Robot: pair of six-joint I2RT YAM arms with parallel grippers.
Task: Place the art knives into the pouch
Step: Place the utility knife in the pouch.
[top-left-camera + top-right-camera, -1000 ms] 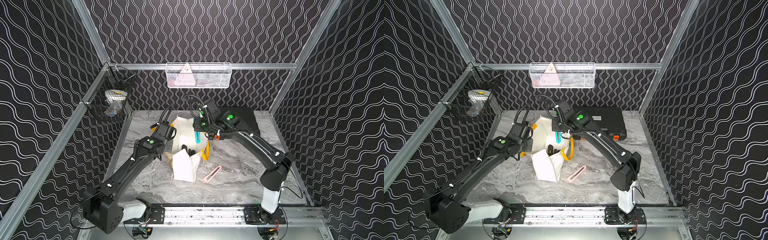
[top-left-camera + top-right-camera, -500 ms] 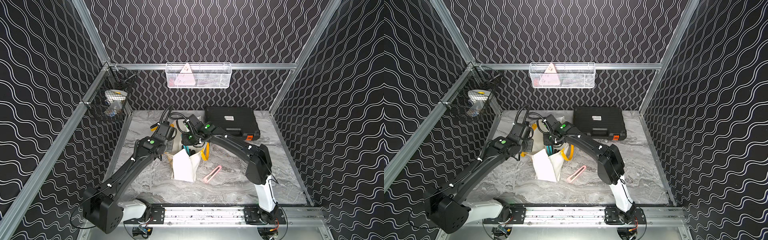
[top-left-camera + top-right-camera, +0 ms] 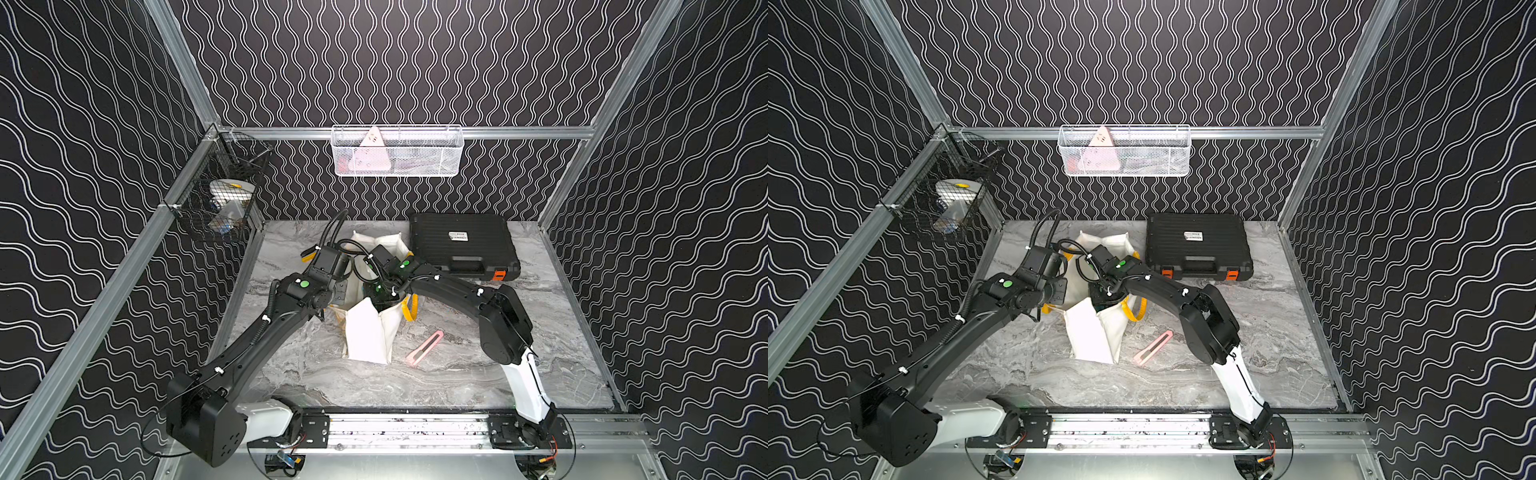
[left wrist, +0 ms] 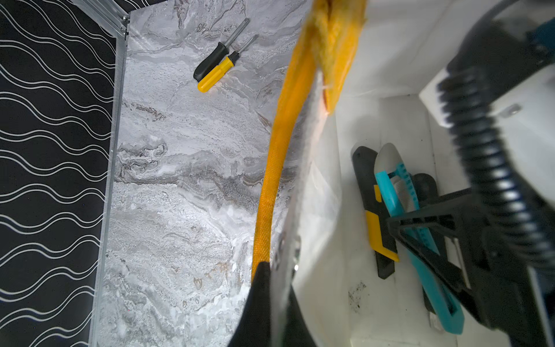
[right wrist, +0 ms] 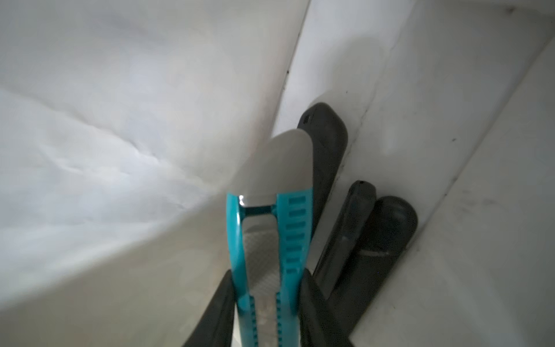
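The grey marble table (image 3: 457, 374) is carrying everything, and the black hard case (image 3: 461, 245) is sitting shut beyond the right pincer toward the back wall, well apart from it. The white pouch (image 3: 368, 336) is standing open-mouthed, and the right pincer (image 5: 265, 288) is reaching down inside it, white walls all round. The left pincer (image 4: 277, 279) is pinching the pouch's rim, jaws squeezed tight on the cloth, a yellow handle (image 4: 270, 180) running just beside it. Now the grip: the right pincer's jaws are standing partly apart and clamping the teal art knife (image 5: 270, 234) by its sides, its grey nose pointing away from the fingers toward the pouch floor. Just past that nose, dark tools (image 5: 375, 240) are lying on the bottom, among them a black-and-yellow cutter (image 4: 372, 222); whether the knife is touching them I cannot tell. A pink cutter (image 3: 424, 347) is lying on the marble outside the pouch, clear of both pincers, and two screwdrivers (image 4: 216, 66) are lying side by side, well off from the left pincer.
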